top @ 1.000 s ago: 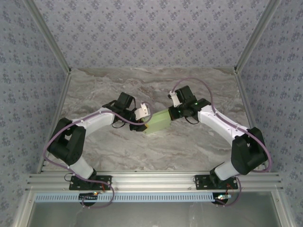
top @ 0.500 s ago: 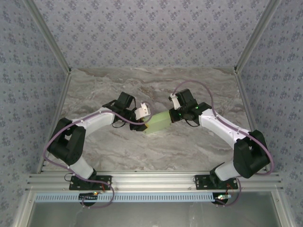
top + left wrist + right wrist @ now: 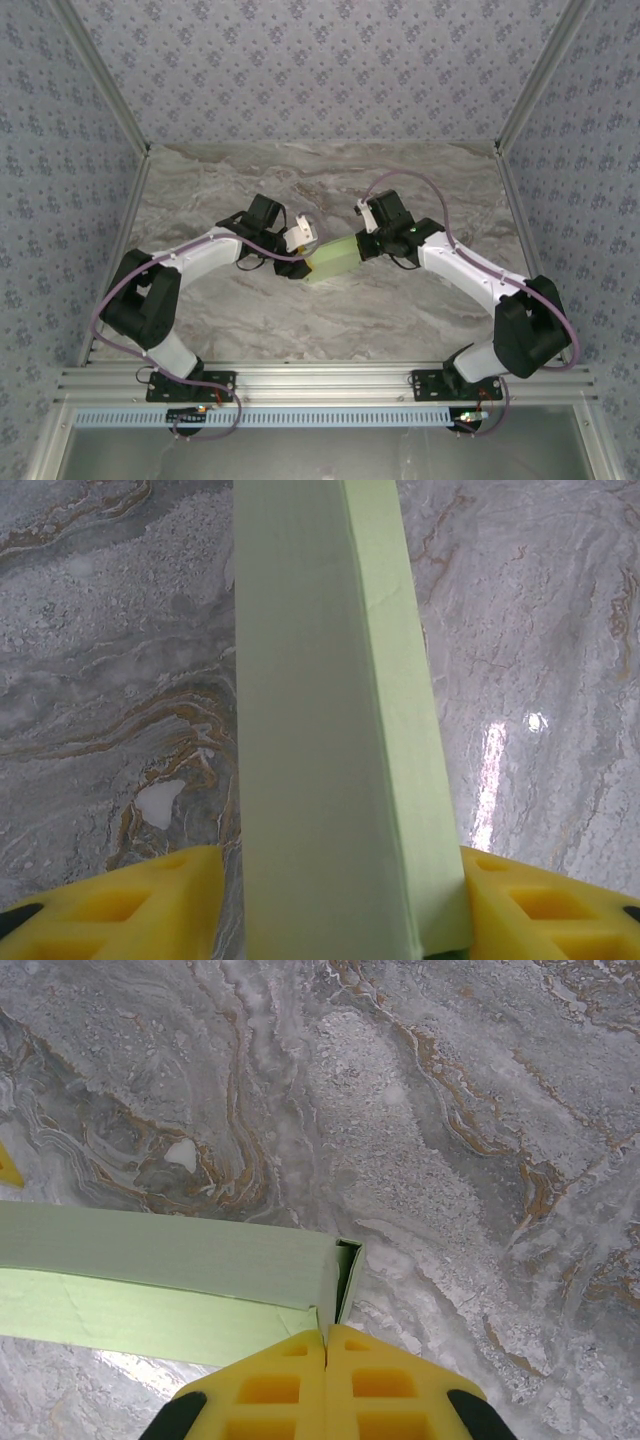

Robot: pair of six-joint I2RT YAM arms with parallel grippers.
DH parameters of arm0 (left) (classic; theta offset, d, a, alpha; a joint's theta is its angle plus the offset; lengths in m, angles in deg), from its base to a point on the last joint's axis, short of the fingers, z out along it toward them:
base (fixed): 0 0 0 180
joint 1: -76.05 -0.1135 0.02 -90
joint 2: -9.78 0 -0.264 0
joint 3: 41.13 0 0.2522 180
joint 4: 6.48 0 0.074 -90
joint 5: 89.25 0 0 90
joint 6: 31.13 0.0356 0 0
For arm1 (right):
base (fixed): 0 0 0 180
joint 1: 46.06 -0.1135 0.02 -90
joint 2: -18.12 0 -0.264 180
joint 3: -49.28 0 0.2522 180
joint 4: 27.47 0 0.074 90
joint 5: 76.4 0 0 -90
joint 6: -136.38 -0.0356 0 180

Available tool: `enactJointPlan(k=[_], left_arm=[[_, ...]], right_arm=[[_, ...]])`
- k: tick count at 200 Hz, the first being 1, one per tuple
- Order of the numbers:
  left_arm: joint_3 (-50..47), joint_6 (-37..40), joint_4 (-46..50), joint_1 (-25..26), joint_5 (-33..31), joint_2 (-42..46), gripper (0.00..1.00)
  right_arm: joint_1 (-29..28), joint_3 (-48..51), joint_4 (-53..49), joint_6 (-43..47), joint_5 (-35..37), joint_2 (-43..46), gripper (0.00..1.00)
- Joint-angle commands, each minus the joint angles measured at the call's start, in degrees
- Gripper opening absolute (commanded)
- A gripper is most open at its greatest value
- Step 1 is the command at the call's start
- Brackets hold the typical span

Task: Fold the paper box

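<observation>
The right gripper (image 3: 327, 1332), shut, has come up to the box (image 3: 160, 1255) end at its tips, the left gripper (image 3: 340, 852) loose around it: press that end closed squarely, slowly.

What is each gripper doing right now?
Left gripper: open, straddling the paper box, gap at one finger.
Right gripper: shut at the box's end; whether it pinches card is unclear.

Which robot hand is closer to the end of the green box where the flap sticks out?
Right. The right gripper, shut, sits right at the flap end of the box. The left gripper straddles the box's other end.
</observation>
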Motion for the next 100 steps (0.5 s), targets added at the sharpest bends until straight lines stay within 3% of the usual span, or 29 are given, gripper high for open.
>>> enactJointPlan(k=[1, 100], left_arm=[[0.99, -1.11, -0.40, 0.25, 0.19, 2.35, 0.60], [-0.63, -6.00, -0.42, 0.15, 1.58, 6.88, 0.68]], right_arm=[[-0.56, -1.15, -3.46, -1.07, 1.58, 1.12, 0.01], [-1.51, -1.73, -3.77, -2.14, 3.06, 0.82, 0.01]])
